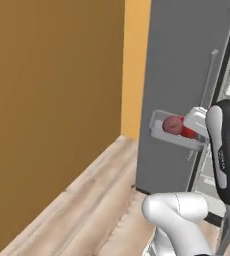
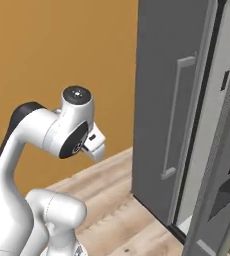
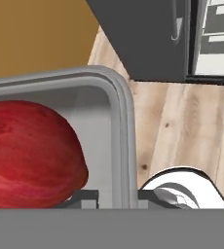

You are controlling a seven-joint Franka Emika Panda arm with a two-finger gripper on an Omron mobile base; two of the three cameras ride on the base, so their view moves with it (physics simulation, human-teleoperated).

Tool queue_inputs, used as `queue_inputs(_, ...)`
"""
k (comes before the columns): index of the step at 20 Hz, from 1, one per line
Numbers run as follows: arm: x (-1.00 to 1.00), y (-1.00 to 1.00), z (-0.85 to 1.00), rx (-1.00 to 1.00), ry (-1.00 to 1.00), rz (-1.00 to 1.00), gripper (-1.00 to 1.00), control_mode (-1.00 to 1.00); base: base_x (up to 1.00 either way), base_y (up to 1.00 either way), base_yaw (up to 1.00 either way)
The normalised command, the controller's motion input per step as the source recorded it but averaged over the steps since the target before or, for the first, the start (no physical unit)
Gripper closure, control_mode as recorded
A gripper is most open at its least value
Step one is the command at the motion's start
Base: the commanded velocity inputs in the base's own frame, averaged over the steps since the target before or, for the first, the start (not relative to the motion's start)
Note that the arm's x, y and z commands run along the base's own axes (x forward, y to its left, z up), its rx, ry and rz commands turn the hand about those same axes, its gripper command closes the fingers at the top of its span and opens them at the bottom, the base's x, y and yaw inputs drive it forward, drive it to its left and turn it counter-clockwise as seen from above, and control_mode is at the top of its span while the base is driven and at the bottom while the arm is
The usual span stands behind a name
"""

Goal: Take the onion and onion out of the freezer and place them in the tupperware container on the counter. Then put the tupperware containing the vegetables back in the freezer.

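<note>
gripper [image 3: 115, 195]: closed on the near wall of the low rectangular grey tupperware container [image 1: 159, 132]; in the hand view one dark fingertip is seen inside the wall and one outside, with the rim pinched between them.
container: held in the air in front of the tall dark grey freezer [image 1: 182, 70], level or close to it, well above the pale wood floor [image 1: 94, 200].
contents: two small round red onions are seen inside in the left base view, a duller pinkish-red onion [image 1: 171, 125] and a brighter red onion [image 1: 188, 132] partly behind the hand; the big red onion [image 3: 28, 155] fills the box floor in the hand view.
freezer state: the door with the long vertical grey bar handle [image 2: 174, 120] is swung open and seen at an angle from the base; white shelves [image 3: 216, 36] are visible through the gap beyond it.
step in hand: judged to be the carry of the loaded box back to the freezer; the loading is done.
how to do it well: the box is held by one wall only, so the wrist should be kept level and motion slow, or the onions may roll and tip the box out of the pinch.
approach: the door edge should be cleared first, then the box brought in above a shelf and lowered flat before release.
risk: the far corner of the box could clip the door or a shelf lip; which shelf has room cannot be told.
</note>
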Motion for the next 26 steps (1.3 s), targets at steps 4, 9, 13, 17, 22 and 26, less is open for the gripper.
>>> queue_inputs(4,0.00,0.00,0.00,0.00,0.00,0.00,1.00,1.00,0.49,0.39,-0.62)
queue_inputs(9,0.00,0.00,0.00,0.00,0.00,0.00,1.00,1.00,0.43,0.39,-0.63)
queue_inputs(13,0.00,0.00,0.00,0.00,0.00,0.00,1.00,1.00,0.37,0.29,-0.62)
queue_inputs(17,0.00,0.00,0.00,0.00,0.00,0.00,1.00,1.00,0.55,0.08,-0.47)
queue_inputs(22,0.00,0.00,0.00,0.00,0.00,0.00,1.00,1.00,0.75,0.23,-0.34)
queue_inputs(26,0.00,0.00,0.00,0.00,0.00,0.00,1.00,1.00,0.69,0.25,-0.27)
